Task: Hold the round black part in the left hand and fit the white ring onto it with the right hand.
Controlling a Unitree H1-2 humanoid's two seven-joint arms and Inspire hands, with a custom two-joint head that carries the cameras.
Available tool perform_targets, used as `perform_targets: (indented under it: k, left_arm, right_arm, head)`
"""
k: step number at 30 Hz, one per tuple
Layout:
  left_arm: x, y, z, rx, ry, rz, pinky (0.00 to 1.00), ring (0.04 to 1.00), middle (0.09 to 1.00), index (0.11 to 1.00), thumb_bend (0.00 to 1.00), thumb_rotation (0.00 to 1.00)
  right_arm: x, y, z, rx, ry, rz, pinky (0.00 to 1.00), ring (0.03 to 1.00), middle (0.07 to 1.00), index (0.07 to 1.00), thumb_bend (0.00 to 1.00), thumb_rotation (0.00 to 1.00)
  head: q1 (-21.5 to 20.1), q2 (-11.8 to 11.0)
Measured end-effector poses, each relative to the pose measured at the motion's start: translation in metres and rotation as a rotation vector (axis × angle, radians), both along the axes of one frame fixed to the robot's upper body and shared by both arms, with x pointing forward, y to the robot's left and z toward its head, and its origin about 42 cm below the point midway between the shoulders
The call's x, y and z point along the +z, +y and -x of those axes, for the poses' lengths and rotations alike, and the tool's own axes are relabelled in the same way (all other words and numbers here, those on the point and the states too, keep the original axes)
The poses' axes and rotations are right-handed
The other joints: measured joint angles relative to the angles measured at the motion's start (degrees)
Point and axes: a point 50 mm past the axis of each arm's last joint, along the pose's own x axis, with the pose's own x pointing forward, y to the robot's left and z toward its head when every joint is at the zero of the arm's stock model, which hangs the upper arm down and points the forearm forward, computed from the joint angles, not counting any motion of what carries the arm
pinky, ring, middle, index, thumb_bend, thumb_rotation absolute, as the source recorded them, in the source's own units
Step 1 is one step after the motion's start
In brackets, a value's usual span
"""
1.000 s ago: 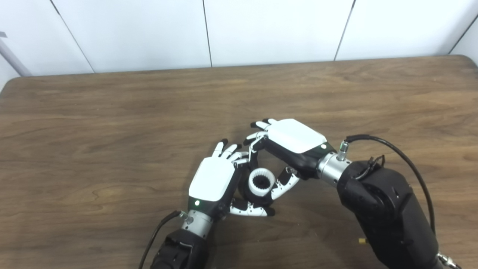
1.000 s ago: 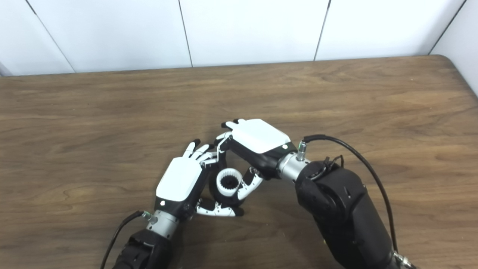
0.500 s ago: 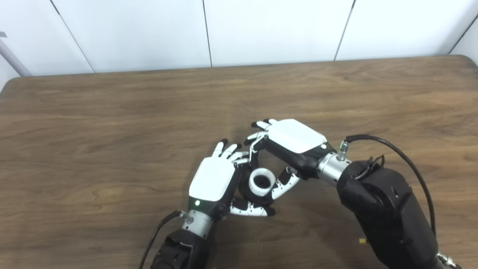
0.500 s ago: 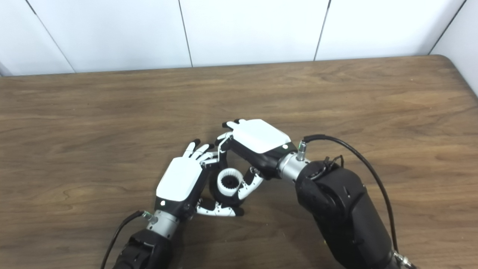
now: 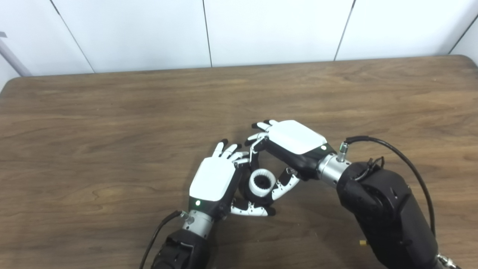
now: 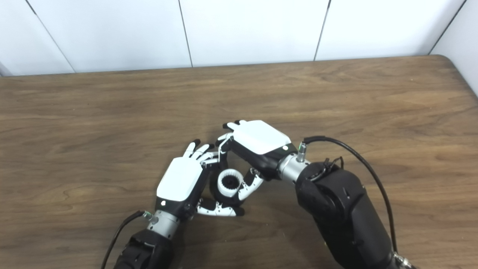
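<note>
While left hand [image 5: 213, 178] cups round black part [image 5: 249, 195], right hand [image 5: 291, 144] pinches toothed white ring [image 5: 262, 182].

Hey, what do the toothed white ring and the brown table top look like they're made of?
The toothed white ring looks like moulded or printed plastic: opaque, matte, evenly white, with crisp inner teeth. The brown table top looks like wood or a wood-look laminate: long grain streaks and a low sheen; which of the two cannot be told.
</note>
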Motion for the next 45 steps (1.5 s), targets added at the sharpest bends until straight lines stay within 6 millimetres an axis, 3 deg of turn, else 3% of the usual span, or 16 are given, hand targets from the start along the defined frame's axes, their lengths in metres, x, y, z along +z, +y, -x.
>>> perform_targets:
  k: [17,18,19,22,28,39,45]
  left_arm:
    - [0.000,-0.001,0.000,-0.002,0.000,0.000,1.00,0.904,0.788,0.485,0.52,0.05]
    - [0.000,-0.001,0.000,-0.002,0.000,0.000,1.00,0.904,0.788,0.485,0.52,0.05]
    - [0.000,-0.001,0.000,-0.002,0.000,0.000,1.00,0.904,0.787,0.485,0.52,0.05]
    - [0.000,-0.001,0.000,-0.001,0.000,0.000,1.00,0.904,0.787,0.485,0.52,0.05]
    - [0.000,-0.001,0.000,-0.001,0.001,0.000,1.00,0.908,0.790,0.485,0.52,0.05]
    - [0.000,-0.001,0.000,0.003,0.002,-0.001,1.00,0.907,0.790,0.485,0.52,0.05]
    - [0.000,-0.001,0.000,0.003,0.000,-0.001,1.00,0.905,0.790,0.485,0.52,0.05]
  right_arm:
    - [-0.002,-0.001,0.000,-0.001,0.003,0.015,1.00,0.962,0.849,0.493,0.52,0.16]
    - [-0.002,-0.001,0.000,-0.001,0.003,0.016,1.00,0.964,0.851,0.550,0.71,0.22]
    - [-0.002,-0.001,0.000,-0.001,0.003,0.017,1.00,0.967,0.855,0.588,0.83,0.26]
    - [-0.003,-0.002,0.000,-0.003,0.003,0.024,1.00,0.976,0.870,0.627,0.93,0.30]
    - [-0.003,-0.003,0.000,-0.005,0.000,0.030,1.00,0.988,0.891,0.654,0.97,0.30]
    - [-0.003,-0.004,0.000,-0.010,-0.001,0.030,1.00,0.994,0.887,0.618,0.95,0.25]
    - [0.000,-0.015,-0.003,-0.036,-0.003,0.032,1.00,0.984,0.879,0.628,0.96,0.27]
  head:
    - [0.0,0.0]
    - [0.0,0.0]
    - [0.0,0.0]
    - [0.0,0.0]
    - [0.0,0.1]
    - [-0.2,0.1]
    - [-0.6,-0.1]
